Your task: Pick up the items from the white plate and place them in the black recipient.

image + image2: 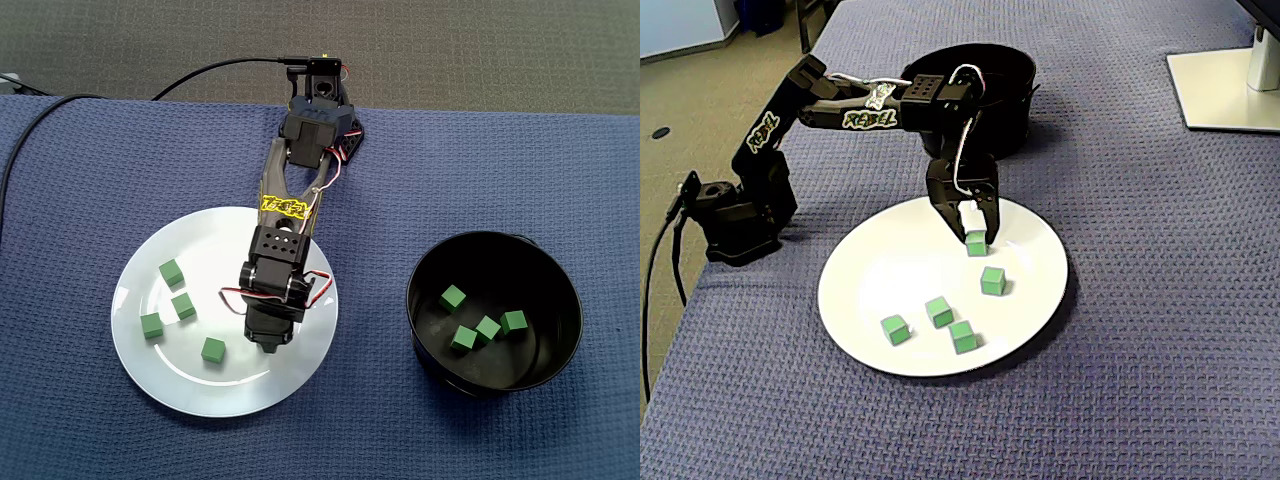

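Hazard: the green cube (977,244) appears held only near the fingertips, so a fast lift or swing toward the black bowl (545,300) could let it twist free and drop onto the white plate (870,275) or the blue cloth (380,400). The gripper (976,238) points down over the plate, clenched to a narrow gap around this cube. Whether the cube is clear of the plate cannot be told.

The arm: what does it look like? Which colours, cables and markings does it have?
The arm is black, in boxy segments. Yellow-green lettered stickers mark its links. Thin red and white wires run by the wrist. The fingers are black.
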Action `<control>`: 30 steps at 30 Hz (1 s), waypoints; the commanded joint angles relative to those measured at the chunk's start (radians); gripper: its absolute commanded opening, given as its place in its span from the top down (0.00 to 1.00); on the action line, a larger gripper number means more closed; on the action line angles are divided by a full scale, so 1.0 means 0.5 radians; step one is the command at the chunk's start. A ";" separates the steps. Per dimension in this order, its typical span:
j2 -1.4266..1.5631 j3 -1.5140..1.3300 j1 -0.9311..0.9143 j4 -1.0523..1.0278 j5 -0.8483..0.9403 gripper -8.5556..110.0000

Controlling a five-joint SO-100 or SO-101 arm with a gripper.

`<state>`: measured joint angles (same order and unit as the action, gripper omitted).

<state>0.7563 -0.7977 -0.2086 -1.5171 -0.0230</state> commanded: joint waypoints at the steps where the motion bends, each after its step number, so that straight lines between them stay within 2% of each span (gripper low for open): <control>1: 0.328 0.077 -0.083 -0.135 0.138 0.93; 9: 1.378 -0.031 -0.080 -0.230 0.454 0.93; 16: 1.951 -0.187 0.638 -0.107 0.770 0.93; 23: 2.010 -0.598 1.402 0.230 1.086 0.93; 30: 1.562 -0.684 1.598 0.331 1.298 0.93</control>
<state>1.6015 -1.1259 0.5553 -1.4021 0.5844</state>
